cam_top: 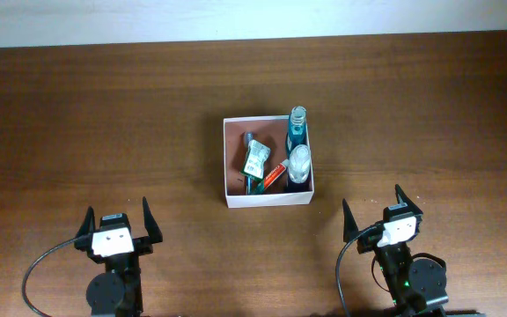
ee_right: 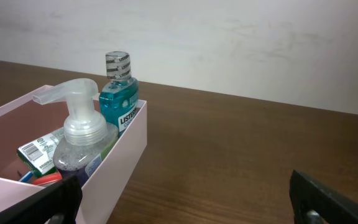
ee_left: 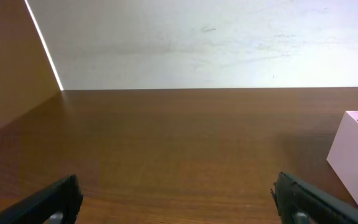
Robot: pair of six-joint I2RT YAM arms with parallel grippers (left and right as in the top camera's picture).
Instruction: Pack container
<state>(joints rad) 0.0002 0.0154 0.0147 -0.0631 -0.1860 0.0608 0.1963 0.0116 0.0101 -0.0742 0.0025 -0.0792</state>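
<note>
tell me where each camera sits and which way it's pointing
Overhead: above the table, looking down and forward; left gripper and right gripper, both open, at the bottom edge.
Left wrist: low over the table, looking level toward the far wall; its own fingers frame the bottom corners.
Right wrist: same low forward view, own fingers at the bottom.
Shared: all three show the container; the left wrist catches only a corner.

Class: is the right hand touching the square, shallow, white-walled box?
Apart. The overhead view shows bare brown wooden table between the open right hand and the white-walled box.
</note>
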